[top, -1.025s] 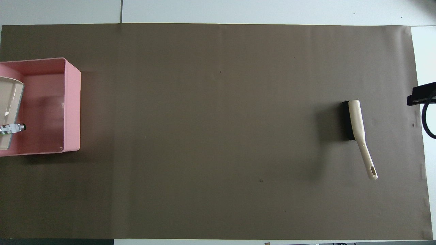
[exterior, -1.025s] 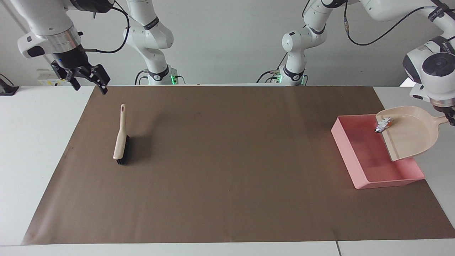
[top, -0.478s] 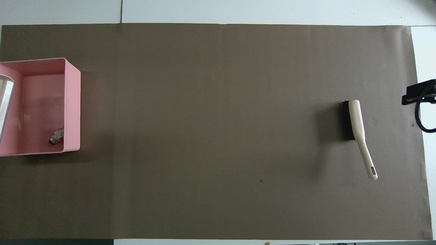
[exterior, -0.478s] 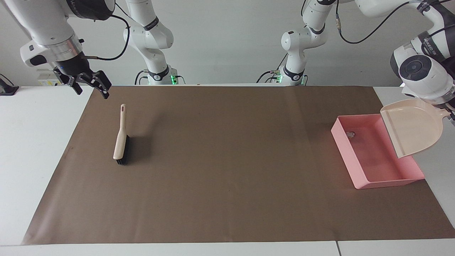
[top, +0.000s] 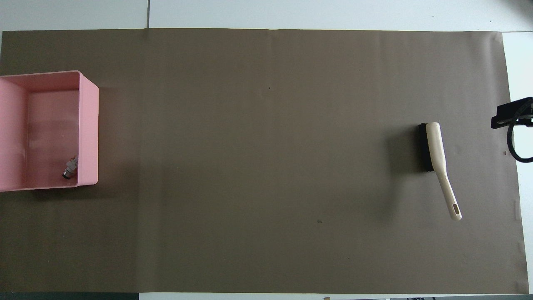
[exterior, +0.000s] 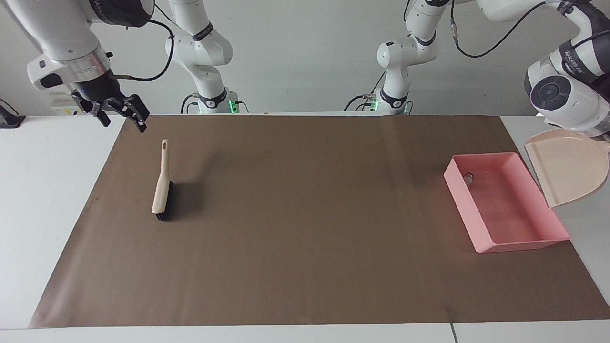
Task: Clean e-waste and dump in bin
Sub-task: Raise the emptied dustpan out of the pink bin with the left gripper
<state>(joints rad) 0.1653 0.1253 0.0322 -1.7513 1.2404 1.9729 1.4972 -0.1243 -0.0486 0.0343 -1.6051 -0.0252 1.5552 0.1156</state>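
The e-waste is a tiny whitish piece with a dark end. It lies inside the pink bin, in the corner nearest the robots. The overhead view shows the e-waste against the bin's wall. The beige dustpan hangs tilted in the air over the white table beside the bin, toward the left arm's end. My left gripper holds its handle at the view's edge, mostly cut off. My right gripper hangs open and empty over the middle of the mat's edge at the right arm's end.
A beige brush with black bristles lies on the brown mat near the right arm's end, handle pointing toward the robots. It also shows in the overhead view as the brush. White table borders the mat on all sides.
The dustpan tipped over the bin and the e-waste dropped into it. The left arm then drew the dustpan off the bin toward its own end. The right gripper shifted slightly.
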